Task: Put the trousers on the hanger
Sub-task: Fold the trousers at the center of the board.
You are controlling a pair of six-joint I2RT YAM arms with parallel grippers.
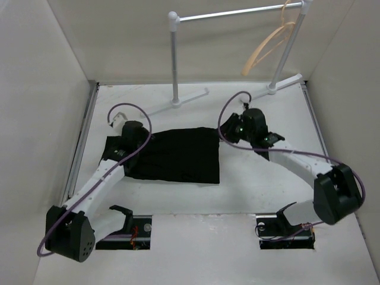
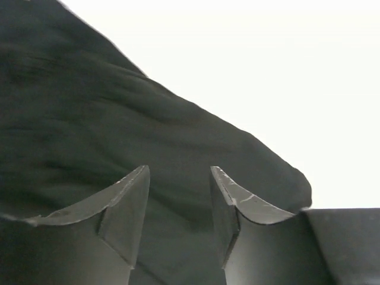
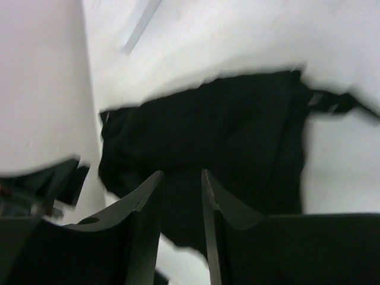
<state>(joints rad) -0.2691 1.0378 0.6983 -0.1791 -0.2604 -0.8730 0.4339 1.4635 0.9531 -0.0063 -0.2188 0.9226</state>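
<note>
The black trousers (image 1: 178, 155) lie folded flat on the white table, centre-left. The tan wooden hanger (image 1: 270, 44) hangs by its hook from the rack bar at the back right. My left gripper (image 1: 135, 139) is well above the left part of the trousers. In the left wrist view it (image 2: 178, 169) is open, with black cloth (image 2: 119, 119) under and between the fingers but not pinched. My right gripper (image 1: 230, 132) is just right of the trousers' right edge, above the table. In the blurred right wrist view it (image 3: 181, 172) is open by a narrow gap, empty, facing the trousers (image 3: 225, 130).
A white-and-silver pole rack (image 1: 175, 59) stands at the back on two feet, its bar running right to a second post (image 1: 291, 41). White walls enclose the table on the left, right and back. Two cut-outs with arm mounts sit at the near edge.
</note>
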